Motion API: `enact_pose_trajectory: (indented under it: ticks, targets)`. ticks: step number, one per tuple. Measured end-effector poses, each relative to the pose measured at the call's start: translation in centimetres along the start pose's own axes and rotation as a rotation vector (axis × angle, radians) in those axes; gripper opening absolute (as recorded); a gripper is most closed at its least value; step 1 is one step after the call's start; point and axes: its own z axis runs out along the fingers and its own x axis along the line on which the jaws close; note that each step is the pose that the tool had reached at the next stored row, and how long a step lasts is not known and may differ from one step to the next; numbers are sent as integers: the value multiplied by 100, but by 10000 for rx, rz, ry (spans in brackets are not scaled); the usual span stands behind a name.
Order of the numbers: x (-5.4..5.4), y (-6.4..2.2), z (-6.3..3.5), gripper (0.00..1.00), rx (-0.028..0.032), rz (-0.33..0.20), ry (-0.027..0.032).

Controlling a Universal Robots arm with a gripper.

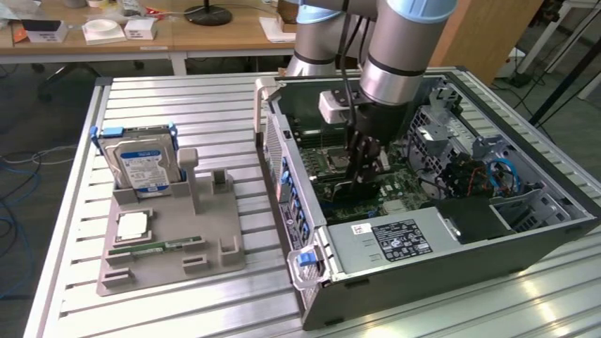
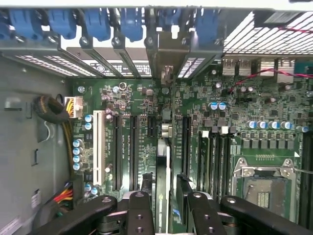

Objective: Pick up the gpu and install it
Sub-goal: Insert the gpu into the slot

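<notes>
A: The gpu (image 2: 166,161) stands on edge in the motherboard (image 2: 234,98), seen from above as a thin dark strip running away from the pincer (image 2: 166,205) toward the rear of the case. Its metal bracket end (image 2: 167,73) sits up against the row of slot covers, under the blue latches (image 2: 132,22).

B: And the pincer itself?

A: It hangs right over the card's near end. The fingers (image 2: 138,210) stand one on each side of the card with a gap showing between each and the card, so the pincer looks released rather than clamped on it.

B: Why is the card on edge like that?

A: That is how an expansion card goes in: its lower edge meets a long slot, and the bracket lines up with the opening at the back. Whether it is pressed fully home cannot be told from here.

B: What lies around it?

A: In the exterior view the arm (image 1: 395,63) reaches straight down into the open computer case (image 1: 526,239), which lies on its side on the slatted tabletop (image 1: 188,105). On the exterior view's left, well apart from the case, a grey fixture tray (image 1: 211,264) carries a hard drive (image 1: 141,165) propped upright, a processor chip (image 1: 131,225) and a green memory stick (image 1: 155,248) lying flat.
</notes>
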Motion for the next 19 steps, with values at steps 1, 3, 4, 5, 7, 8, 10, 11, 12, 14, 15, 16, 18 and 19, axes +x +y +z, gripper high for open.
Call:
enact_pose_trajectory:
  ticks: [1,3,4,5,7,8,10,11,12,14,15,16,18,19]
  targets:
    - [-3,1,-20,34,0,0,-1]
    - [-8,1,-51,34,1,1,0]
    - [-12,2,-52,34,3,2,-3]
    - [-12,2,-52,34,4,1,-2]
    - [-12,2,-52,33,7,1,-2]
    - [-12,1,-53,26,7,1,0]
    - [-12,1,-53,20,10,0,0]
    - [-12,1,-53,14,11,1,-1]
    - [-12,2,-53,14,13,1,0]
    - [-12,1,-53,11,15,1,-1]
    - [-12,1,-53,11,16,1,-1]
    - [-12,2,-53,11,18,2,0]
    - [-12,2,-53,11,23,2,-1]
    - [-12,2,-53,11,24,2,-1]
